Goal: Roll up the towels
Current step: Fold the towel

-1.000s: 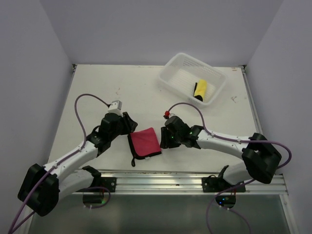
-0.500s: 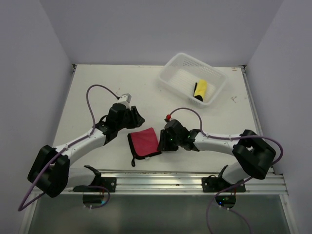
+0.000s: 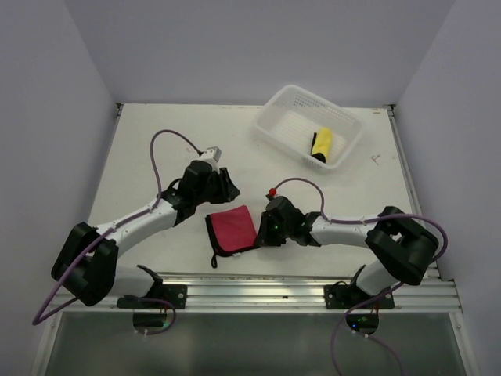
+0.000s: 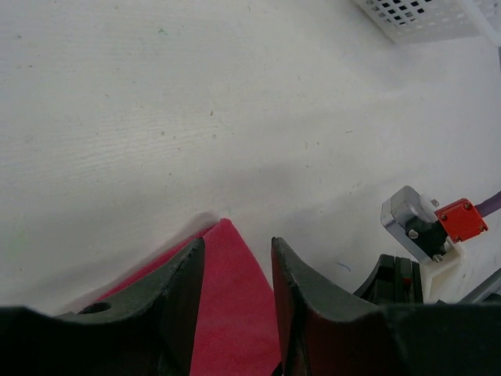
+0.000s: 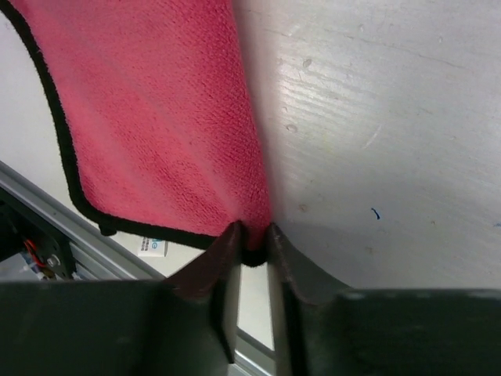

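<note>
- Right gripper [image 5: 250, 239], clenched, pinches the red towel [image 5: 156, 117] at its edge; the cloth spreads ahead.
- Left gripper [image 4: 236, 254] hangs released, a red towel corner on the table below its jaws.

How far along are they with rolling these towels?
One yellow towel already lies in the white basket, apparently rolled. The red towel lies flat, not yet rolled: the right gripper pinches one corner, and the left gripper hovers open over the far corner. Rolling it is left.
</note>
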